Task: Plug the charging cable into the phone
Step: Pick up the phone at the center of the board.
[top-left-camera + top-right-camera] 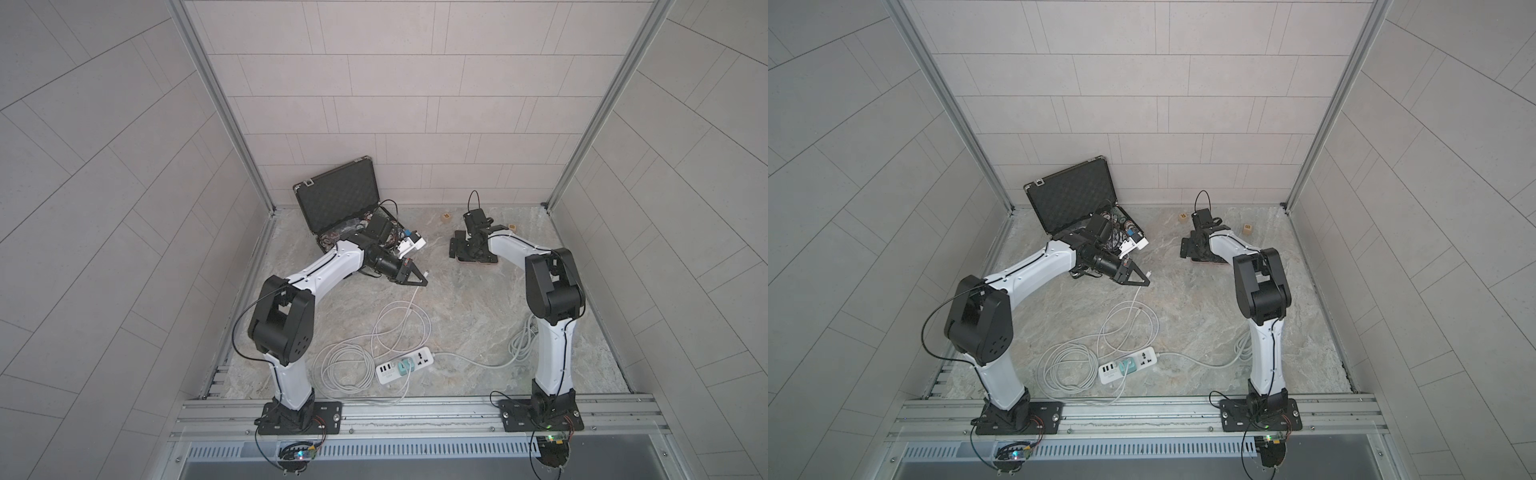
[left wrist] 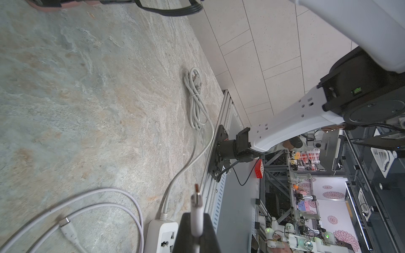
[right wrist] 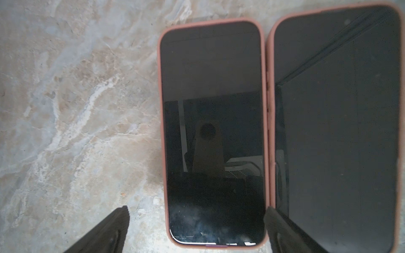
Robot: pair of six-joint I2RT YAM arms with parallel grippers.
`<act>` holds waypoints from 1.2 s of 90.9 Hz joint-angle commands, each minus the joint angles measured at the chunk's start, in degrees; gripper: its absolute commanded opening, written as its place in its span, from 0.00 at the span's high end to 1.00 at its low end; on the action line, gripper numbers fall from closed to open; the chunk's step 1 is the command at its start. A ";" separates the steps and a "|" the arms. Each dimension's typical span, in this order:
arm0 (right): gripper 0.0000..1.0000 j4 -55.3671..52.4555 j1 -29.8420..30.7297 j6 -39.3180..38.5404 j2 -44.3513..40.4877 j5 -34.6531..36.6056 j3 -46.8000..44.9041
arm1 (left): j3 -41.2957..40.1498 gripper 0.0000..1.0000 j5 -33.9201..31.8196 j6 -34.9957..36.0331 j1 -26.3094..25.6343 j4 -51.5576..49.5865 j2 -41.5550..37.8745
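Left gripper (image 1: 419,279) clamps the white charging-cable plug (image 2: 195,219), not yet inserted; right gripper (image 3: 196,215), jaws wide, straddles a pink-cased phone (image 3: 212,98) beside a second phone (image 3: 335,120).

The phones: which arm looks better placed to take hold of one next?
Right. The right gripper hangs open, fingers straddling one phone that lies beside a second phone. The left gripper is away across the table, shut on the cable plug.
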 commanded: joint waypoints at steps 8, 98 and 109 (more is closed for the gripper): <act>0.00 -1.07 0.49 0.88 -1.87 0.72 -3.75 | -0.94 1.00 1.51 0.22 0.41 -0.18 -0.76; 0.00 0.92 2.10 3.38 -5.68 1.97 -8.70 | -0.85 1.00 1.76 0.73 0.48 -0.50 -0.64; 0.00 0.12 2.34 4.10 -9.07 -0.69 -8.06 | -0.94 1.00 1.71 0.77 0.52 -0.53 -0.59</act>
